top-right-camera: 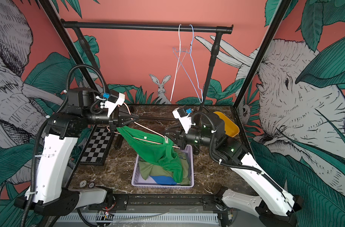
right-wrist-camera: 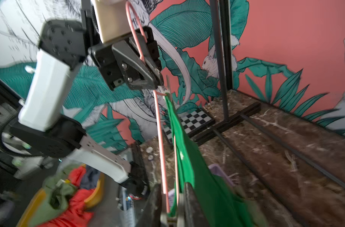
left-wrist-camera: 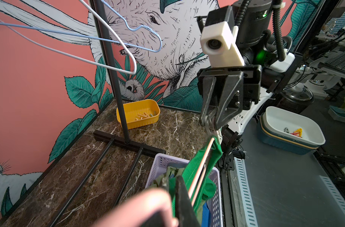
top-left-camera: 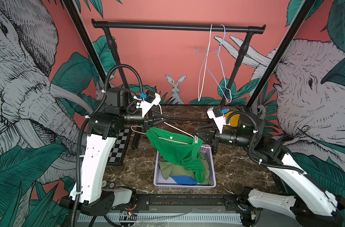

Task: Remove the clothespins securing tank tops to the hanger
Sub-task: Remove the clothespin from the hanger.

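Nearest the front edge of the marble table [top-left-camera: 238, 169], a lavender basket [top-left-camera: 187, 186] holds a crumpled olive top [top-left-camera: 167, 169] with a blue top [top-left-camera: 183, 179] under it. The bright green top [top-left-camera: 175, 151] drapes down into the same basket, its lower part lying on the olive one

Above the basket the green top hangs from a pink hanger [top-left-camera: 178, 129], which slopes down from the left arm's side to the right arm's side. The left gripper [top-left-camera: 165, 119] is clamped on the hanger's neck just under the hook. At the lower end, a pale clothespin [left-wrist-camera: 217, 135] stands upright, pinching the green fabric to the wire. The right gripper [top-left-camera: 196, 136] comes at it from the side, jaws pressed together on the clothespin's upper end

Farther back, behind the right arm, a yellow tray [left-wrist-camera: 128, 119] holds loose clothespins [left-wrist-camera: 146, 116]. A checkerboard [top-left-camera: 118, 145] lies by the left arm. At the back, a white hanger [top-left-camera: 205, 64] and a blue hanger [top-left-camera: 220, 64] hang bare from the black rack [top-left-camera: 177, 26]
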Robot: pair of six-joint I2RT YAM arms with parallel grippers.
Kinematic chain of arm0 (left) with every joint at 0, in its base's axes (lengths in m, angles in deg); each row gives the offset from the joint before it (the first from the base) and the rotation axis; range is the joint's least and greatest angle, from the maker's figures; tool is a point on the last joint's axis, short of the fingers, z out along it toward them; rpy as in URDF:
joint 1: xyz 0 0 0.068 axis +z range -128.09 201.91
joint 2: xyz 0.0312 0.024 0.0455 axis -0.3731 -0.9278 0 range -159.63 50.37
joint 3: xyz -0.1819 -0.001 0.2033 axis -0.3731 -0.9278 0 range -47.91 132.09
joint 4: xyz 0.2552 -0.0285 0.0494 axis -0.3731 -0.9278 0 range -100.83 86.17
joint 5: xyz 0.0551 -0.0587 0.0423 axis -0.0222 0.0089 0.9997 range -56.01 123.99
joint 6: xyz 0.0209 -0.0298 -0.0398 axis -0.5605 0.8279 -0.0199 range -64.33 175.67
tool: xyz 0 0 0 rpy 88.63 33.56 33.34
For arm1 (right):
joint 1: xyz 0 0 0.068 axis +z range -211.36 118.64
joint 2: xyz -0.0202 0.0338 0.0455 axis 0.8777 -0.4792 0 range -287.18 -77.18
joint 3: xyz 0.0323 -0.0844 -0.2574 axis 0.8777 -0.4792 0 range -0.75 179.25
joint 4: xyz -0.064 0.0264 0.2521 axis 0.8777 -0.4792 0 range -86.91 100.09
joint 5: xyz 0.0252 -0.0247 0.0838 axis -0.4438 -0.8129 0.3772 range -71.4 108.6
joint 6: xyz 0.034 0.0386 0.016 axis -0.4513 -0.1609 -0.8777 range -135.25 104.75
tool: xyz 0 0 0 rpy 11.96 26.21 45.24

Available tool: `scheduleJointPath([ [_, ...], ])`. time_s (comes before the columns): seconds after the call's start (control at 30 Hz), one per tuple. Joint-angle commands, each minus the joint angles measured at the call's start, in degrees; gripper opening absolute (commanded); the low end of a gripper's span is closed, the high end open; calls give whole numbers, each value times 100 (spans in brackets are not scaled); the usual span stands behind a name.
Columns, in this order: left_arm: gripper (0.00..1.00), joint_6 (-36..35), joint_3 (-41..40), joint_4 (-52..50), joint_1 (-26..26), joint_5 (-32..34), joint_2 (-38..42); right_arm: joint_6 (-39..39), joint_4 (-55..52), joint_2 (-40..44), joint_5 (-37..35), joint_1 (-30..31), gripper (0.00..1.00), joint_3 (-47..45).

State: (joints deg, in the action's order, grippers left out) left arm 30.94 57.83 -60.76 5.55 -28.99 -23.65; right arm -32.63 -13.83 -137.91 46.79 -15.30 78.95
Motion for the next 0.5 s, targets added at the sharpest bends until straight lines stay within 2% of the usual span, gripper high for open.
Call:
scheduleJointPath([
  [0.0, 0, -128, 131, -20, -25, -136, 109, 45, 257, 72, 111, -17, 3, -60],
  [0.03, 0, -128, 121, -13, -24, -122, 104, 53, 247, 71, 93, -16, 0, -47],
  [0.23, 0, -144, -21, 33, -45, -91, 93, 96, 272, 114, -127, -24, 0, 36],
  [0.47, 0, -516, -70, -197, -238, 272, 33, 220, 310, 109, -569, -46, 0, 427],
])
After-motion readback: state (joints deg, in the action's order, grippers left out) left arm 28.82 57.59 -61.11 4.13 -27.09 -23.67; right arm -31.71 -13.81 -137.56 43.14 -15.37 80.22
